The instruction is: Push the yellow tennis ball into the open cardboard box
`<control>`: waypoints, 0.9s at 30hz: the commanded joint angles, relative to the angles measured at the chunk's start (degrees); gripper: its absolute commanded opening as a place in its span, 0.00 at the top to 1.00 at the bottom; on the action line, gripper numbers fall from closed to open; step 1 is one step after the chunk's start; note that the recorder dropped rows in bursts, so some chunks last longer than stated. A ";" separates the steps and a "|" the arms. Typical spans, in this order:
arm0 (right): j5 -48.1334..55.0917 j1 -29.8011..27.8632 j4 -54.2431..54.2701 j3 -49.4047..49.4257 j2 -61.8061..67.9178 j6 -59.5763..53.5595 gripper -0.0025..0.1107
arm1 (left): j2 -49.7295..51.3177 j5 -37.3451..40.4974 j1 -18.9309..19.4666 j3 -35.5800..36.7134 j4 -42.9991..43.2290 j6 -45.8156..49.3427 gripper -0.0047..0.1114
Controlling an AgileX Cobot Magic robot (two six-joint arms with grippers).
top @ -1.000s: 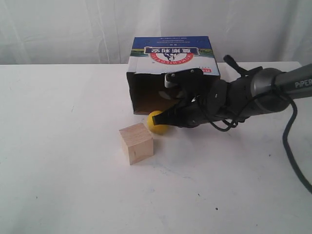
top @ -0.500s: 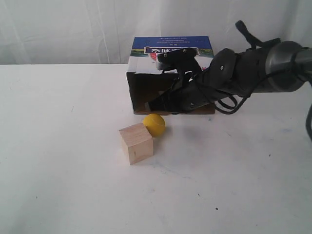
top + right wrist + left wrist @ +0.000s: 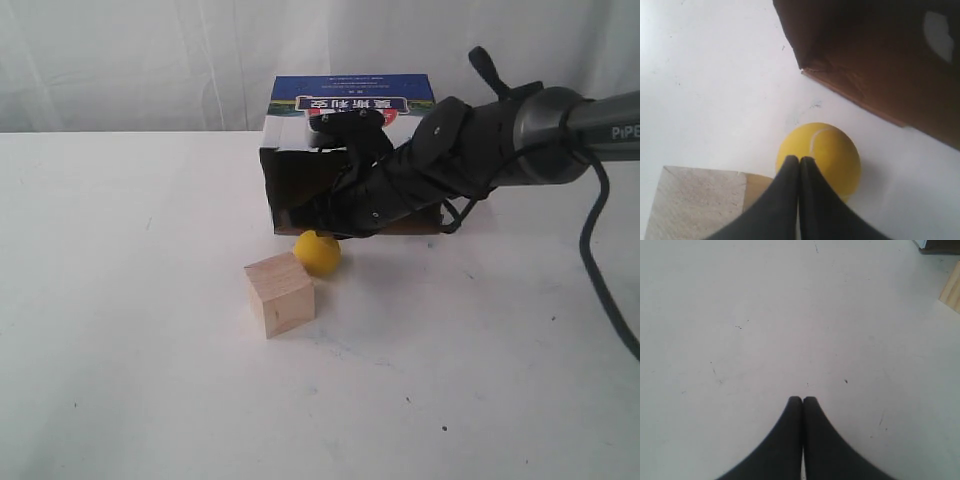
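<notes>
White table (image 3: 150,350); right pincer (image 3: 799,161) closed above yellow tennis ball (image 3: 832,150).

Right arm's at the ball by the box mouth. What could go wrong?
1. The shut right fingers give a narrow tip against the yellow tennis ball; an off-centre push may roll it past the corner of the open cardboard box.
2. The wooden cube lies close beside the ball and could deflect it.
3. In the exterior view the arm covers much of the box mouth and may block the way in.
</notes>
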 commanded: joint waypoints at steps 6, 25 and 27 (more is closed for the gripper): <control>-0.59 -0.11 8.03 -2.92 6.02 -7.32 0.98 | -0.22 2.12 -0.50 0.31 -0.15 -0.02 0.96; -6.98 -1.88 5.91 -3.45 6.60 -7.32 0.98 | -0.22 2.12 -0.50 0.31 -0.15 -0.02 0.96; -7.81 -1.99 4.81 -3.45 6.03 -7.32 0.98 | -0.22 2.12 -0.50 0.31 -0.15 -0.02 0.96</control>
